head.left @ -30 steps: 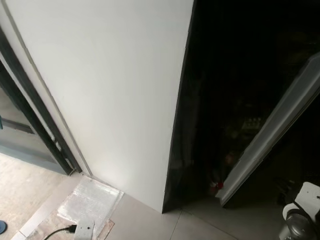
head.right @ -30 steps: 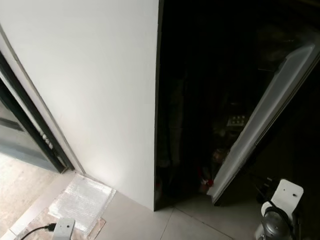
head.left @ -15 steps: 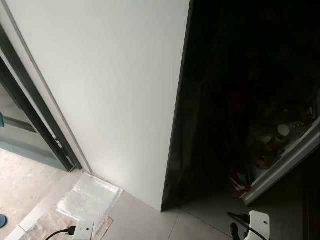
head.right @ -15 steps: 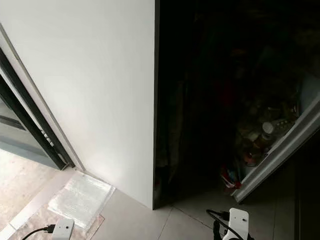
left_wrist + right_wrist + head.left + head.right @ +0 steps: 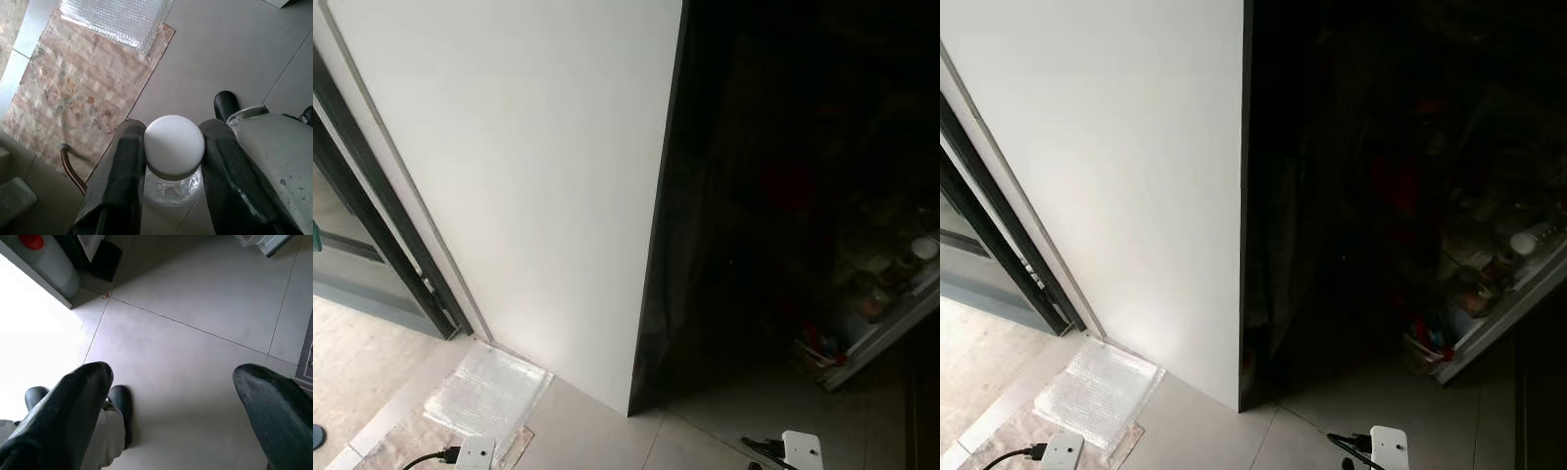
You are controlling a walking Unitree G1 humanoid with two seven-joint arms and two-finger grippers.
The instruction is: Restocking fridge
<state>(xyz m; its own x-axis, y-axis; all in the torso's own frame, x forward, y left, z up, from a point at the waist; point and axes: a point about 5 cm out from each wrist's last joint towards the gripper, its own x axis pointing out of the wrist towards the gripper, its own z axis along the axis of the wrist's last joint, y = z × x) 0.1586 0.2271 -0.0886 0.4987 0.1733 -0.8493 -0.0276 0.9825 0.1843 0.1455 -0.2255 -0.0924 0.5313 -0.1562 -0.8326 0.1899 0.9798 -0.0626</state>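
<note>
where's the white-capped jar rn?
Left wrist view: the jar sits clamped between the left end effector fingers, hanging over the floor tiles beside the patterned rug.

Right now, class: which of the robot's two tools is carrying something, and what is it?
The left tool: its two black fingers are clamped on a clear jar with a white ribbed lid. The right tool has its fingers spread wide, with bare floor tiles between them.

White fridge side panel (image 5: pixel 529 196) blocks left; dark open interior (image 5: pixel 783 196) passable right.
</note>
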